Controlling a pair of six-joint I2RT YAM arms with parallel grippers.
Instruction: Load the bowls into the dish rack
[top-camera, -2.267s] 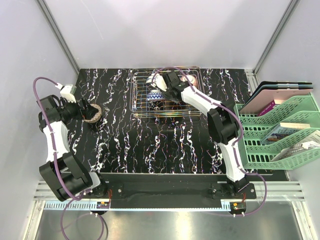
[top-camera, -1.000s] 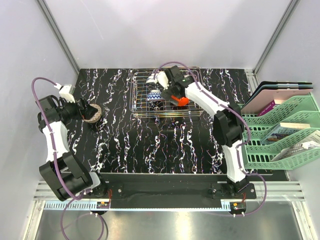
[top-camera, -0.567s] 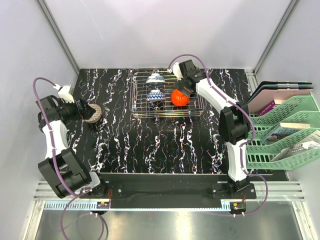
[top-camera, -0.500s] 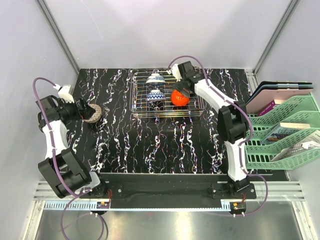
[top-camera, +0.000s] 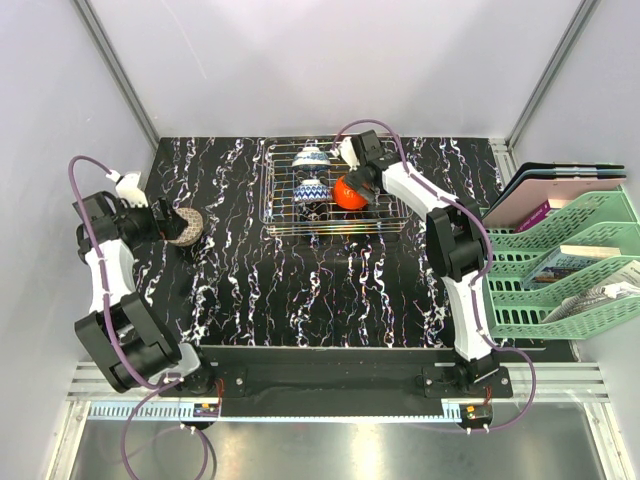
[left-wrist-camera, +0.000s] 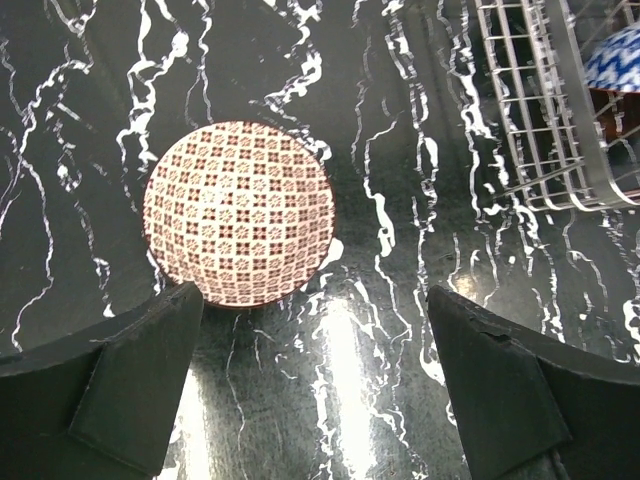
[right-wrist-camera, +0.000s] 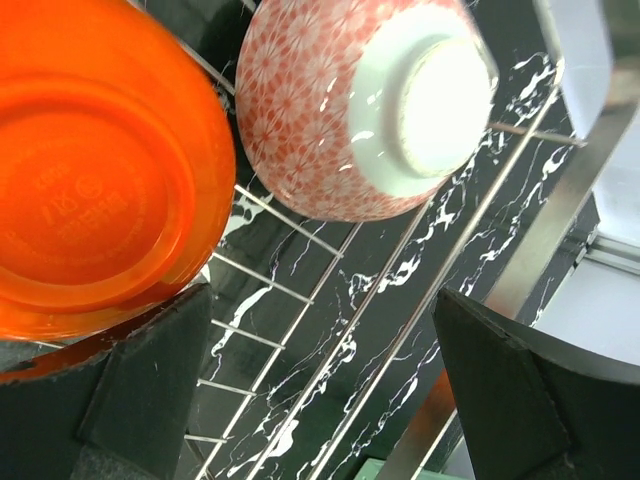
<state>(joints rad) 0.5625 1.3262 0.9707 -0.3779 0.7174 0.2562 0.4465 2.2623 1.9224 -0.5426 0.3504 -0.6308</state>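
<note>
The wire dish rack (top-camera: 283, 222) stands at the back middle of the table. In it are two blue-patterned bowls (top-camera: 312, 192), an orange bowl (top-camera: 349, 193) and, in the right wrist view, an upturned red-patterned bowl (right-wrist-camera: 360, 100) beside the orange bowl (right-wrist-camera: 90, 170). My right gripper (top-camera: 354, 172) hangs open and empty over the rack (right-wrist-camera: 300, 290), its left finger (right-wrist-camera: 140, 390) just below the orange bowl. A brown checked bowl (top-camera: 185, 226) lies upturned on the table at the left. My left gripper (top-camera: 166, 221) is open just short of it (left-wrist-camera: 238, 212).
Green stacked trays (top-camera: 560, 262) with papers stand at the right edge. The rack's near left corner (left-wrist-camera: 540, 120) shows at the right of the left wrist view. White walls close the back and sides.
My right gripper carried the orange bowl into the rack, let it go and now hovers open by it. The left arm has barely moved.
</note>
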